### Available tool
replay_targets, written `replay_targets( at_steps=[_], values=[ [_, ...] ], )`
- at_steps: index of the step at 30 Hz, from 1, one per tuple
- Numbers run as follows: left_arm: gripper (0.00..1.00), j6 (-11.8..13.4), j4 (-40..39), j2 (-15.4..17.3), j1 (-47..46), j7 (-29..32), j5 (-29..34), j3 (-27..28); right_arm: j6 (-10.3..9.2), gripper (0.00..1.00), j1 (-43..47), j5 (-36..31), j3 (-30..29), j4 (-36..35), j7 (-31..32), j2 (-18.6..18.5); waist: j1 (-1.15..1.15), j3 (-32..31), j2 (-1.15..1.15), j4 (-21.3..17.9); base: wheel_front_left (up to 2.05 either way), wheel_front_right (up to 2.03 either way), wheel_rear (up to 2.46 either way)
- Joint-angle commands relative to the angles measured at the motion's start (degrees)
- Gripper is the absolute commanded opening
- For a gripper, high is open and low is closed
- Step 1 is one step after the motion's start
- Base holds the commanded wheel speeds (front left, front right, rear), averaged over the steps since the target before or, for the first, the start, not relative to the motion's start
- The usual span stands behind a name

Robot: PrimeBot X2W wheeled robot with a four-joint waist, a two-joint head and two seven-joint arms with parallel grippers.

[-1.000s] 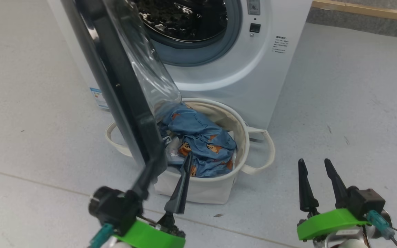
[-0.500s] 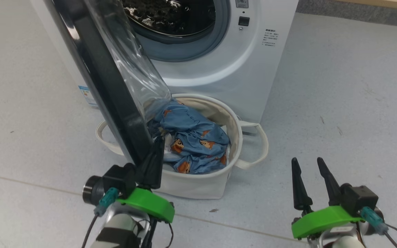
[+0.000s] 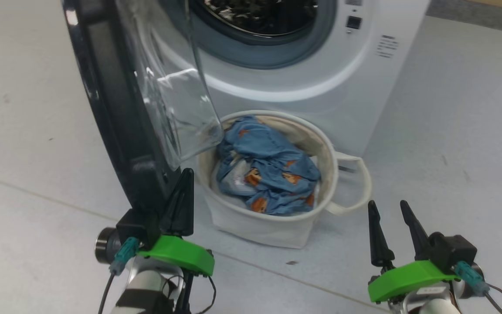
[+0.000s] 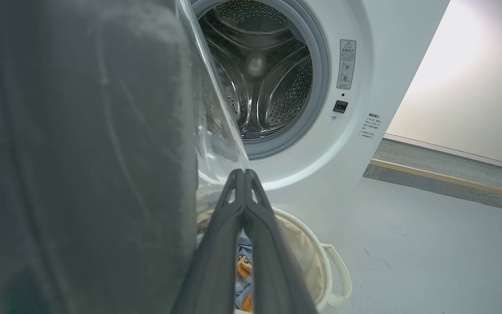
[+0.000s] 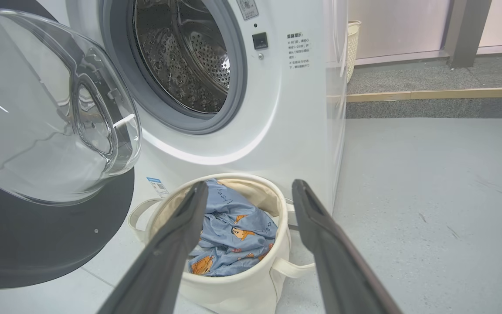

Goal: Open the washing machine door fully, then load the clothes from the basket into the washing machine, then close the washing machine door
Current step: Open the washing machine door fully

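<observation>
The white washing machine (image 3: 320,83) stands with its drum (image 4: 259,74) uncovered. The washing machine door (image 3: 116,109) hangs swung out to the left, its glass bowl (image 5: 46,117) facing the drum. In front of the machine sits the cream basket (image 3: 259,226), holding the blue bear-print clothes (image 3: 273,174). My left gripper (image 3: 185,174) is shut with nothing in it, and its fingers (image 4: 243,192) lie just right of the door's lower black rim (image 4: 81,152). Low at the right, my right gripper (image 3: 387,205) is open and empty, off the basket's right handle (image 3: 360,183), pointing at the basket (image 5: 233,283).
Grey floor (image 3: 451,131) spreads to the right of the machine. A raised grey strip with a wooden edge (image 5: 438,93) runs along the far wall. A pale bin (image 5: 353,43) stands behind the machine's right side.
My left gripper has shut and drawn back from over the basket to beside the door's lower rim. The head view has shifted; the right gripper stays open.
</observation>
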Motion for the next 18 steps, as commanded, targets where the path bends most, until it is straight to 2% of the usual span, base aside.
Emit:
replay_targets(
  at_steps=[1,12,18],
  values=[
    [0.00,0.44,-2.33,1.03,-0.37,-0.27,-0.42,2.53,0.34,1.00,-2.33,0.16,1.61,-1.47,-0.71,0.05,0.00,0.31,0.00,2.37,0.00,0.00,0.00],
    [0.00,1.22,-2.28,1.03,1.47,-0.27,-0.23,7.54,0.34,1.00,-2.75,-0.05,3.65,0.83,-0.71,0.05,0.00,0.02,0.00,13.11,0.00,0.00,0.00],
    [0.00,-1.63,-1.03,1.03,-0.13,-0.27,-1.79,11.40,0.34,1.00,-3.07,-0.75,4.95,1.69,-0.71,0.05,0.00,1.15,0.00,16.07,0.00,0.00,0.00]
  ],
)
